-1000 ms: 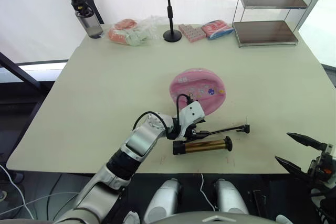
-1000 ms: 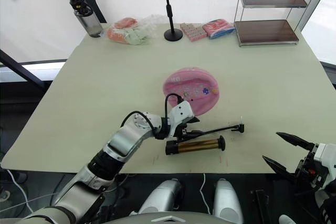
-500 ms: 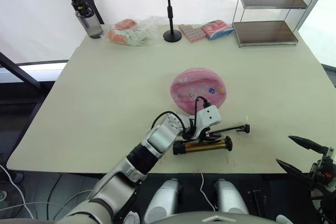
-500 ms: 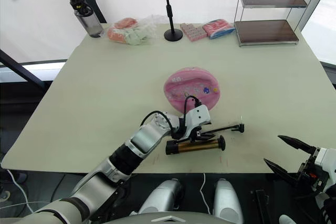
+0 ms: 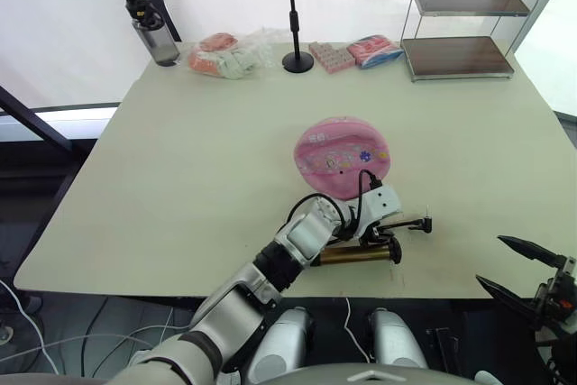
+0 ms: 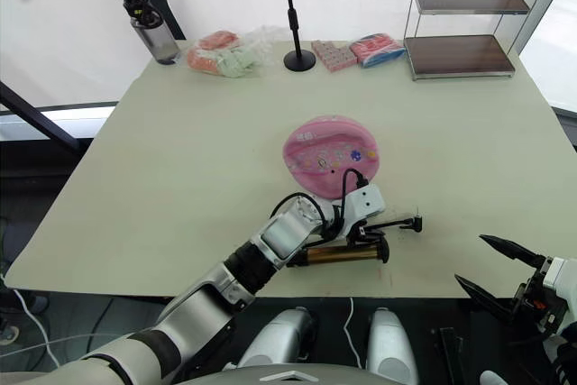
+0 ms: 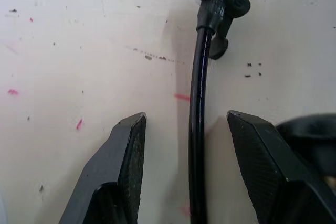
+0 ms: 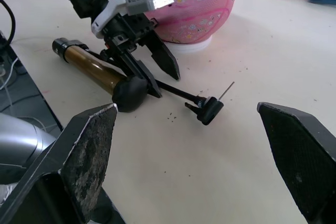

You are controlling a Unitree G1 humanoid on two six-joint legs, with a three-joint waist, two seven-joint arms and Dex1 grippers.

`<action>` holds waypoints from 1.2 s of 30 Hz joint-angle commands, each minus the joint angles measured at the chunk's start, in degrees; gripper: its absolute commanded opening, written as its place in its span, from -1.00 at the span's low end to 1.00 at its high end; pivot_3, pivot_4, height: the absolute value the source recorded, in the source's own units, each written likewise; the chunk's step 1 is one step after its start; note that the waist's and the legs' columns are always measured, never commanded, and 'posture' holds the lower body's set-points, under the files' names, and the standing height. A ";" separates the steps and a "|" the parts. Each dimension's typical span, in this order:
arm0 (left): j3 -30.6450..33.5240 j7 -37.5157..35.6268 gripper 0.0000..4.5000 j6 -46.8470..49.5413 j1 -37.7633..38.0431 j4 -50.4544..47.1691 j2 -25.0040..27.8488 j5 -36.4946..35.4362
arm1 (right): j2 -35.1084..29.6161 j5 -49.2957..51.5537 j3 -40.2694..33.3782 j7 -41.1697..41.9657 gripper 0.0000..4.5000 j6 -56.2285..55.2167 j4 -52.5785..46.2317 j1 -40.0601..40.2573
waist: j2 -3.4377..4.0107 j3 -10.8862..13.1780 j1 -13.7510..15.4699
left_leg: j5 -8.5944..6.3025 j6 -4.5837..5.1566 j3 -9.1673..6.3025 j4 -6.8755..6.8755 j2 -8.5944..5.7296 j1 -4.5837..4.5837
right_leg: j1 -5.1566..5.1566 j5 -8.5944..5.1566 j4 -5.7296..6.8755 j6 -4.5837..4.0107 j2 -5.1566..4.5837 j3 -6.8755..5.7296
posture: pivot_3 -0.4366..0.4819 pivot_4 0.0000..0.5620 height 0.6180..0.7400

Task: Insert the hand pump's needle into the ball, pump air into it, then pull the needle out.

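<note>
Since a second ago the left gripper (image 7: 184,171) has been carried further along the hand pump (image 5: 353,253) toward its knob end — its fingers (image 7: 123,166) are now spread apart, astride the black hose (image 7: 195,124) without closing on it. At 12 o'clock from the gripper the ball (image 5: 342,154) is seen resting on the table (image 5: 180,160), just beyond the pump. At 3 o'clock the needle (image 8: 226,91) is seen sticking up from its black fitting (image 8: 211,110) — clear of the ball. Well off at 4 o'clock, near the table edge, the right gripper (image 5: 527,270) is held wide open, empty.
</note>
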 commanded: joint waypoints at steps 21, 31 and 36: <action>3.31 -5.23 -0.92 -4.26 2.77 -4.88 -0.80 -2.52 | 1.11 2.71 -0.76 -3.13 1.00 2.37 -6.95 0.60 | 0.13 -0.07 -0.05 | 0.00 0.00 0.00 0.01 0.00 -0.04 | -0.03 0.01 0.00 0.01 0.00 0.05 | -0.05 -0.47 1.00; 9.80 -6.97 -0.92 -13.65 8.84 -10.42 -0.45 -9.26 | 4.13 8.20 1.79 -15.69 1.00 14.80 -15.71 -3.07 | 0.21 -0.12 -0.04 | 0.00 0.00 -0.01 0.02 0.00 -0.02 | -0.04 0.02 0.01 0.00 -0.01 0.09 | -0.05 -0.47 1.00; 12.02 -8.24 -0.92 -16.82 10.86 -11.28 -1.22 -12.48 | 6.02 14.92 2.88 -25.67 1.00 24.93 -21.52 -4.54 | 0.21 -0.13 -0.01 | 0.00 0.00 -0.02 0.02 0.00 -0.03 | -0.05 0.02 0.02 -0.01 -0.01 0.08 | -0.05 -0.47 1.00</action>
